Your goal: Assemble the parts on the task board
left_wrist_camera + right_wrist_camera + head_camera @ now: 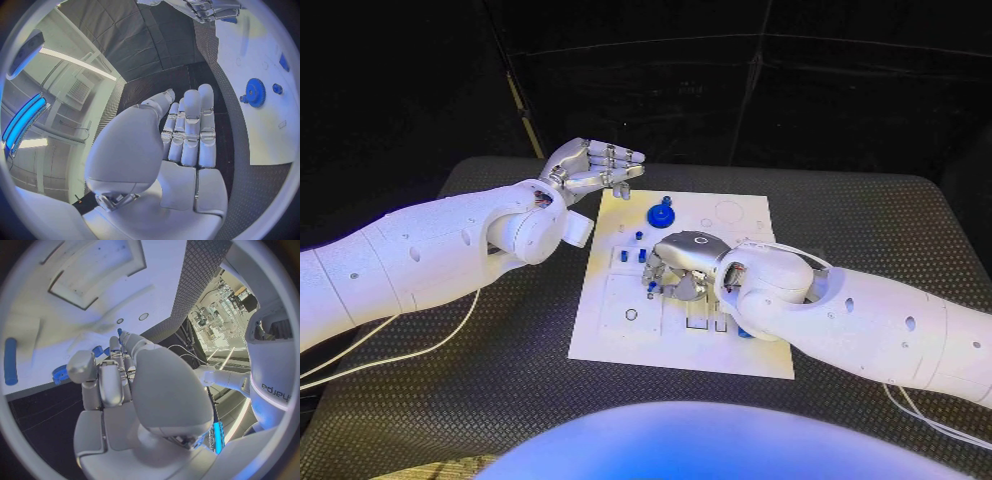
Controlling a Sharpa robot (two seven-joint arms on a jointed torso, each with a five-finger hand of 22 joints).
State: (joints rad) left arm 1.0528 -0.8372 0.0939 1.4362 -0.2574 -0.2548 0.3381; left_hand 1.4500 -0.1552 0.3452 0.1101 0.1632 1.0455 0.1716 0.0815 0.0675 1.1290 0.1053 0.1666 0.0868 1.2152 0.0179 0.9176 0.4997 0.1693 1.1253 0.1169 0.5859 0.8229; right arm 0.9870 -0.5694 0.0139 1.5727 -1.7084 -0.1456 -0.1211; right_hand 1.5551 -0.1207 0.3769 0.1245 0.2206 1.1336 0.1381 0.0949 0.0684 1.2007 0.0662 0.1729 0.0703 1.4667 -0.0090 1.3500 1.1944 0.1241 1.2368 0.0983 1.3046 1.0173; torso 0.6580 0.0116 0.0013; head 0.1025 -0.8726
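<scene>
Black textured table (473, 380) fills your head view, with the white task board (625, 335) at centre. Going left to right: your left hand (593, 168) sits at about 11 o'clock from the board's middle, off the board's far-left corner, over the table mat. Its fingers lie straight and side by side with nothing in them, so it is released; the left wrist view shows the same flat palm (187, 150). Next, on the board at about 12 o'clock, you have a blue gear (661, 214) (255, 92), with small blue parts (627, 256) just nearer you. Your right hand (684, 266) hangs over the board's middle, fingers pointing down at the surface. You cannot tell whether it grips anything; the right wrist view (119, 375) shows fingers close together near a small blue piece (97, 350).
</scene>
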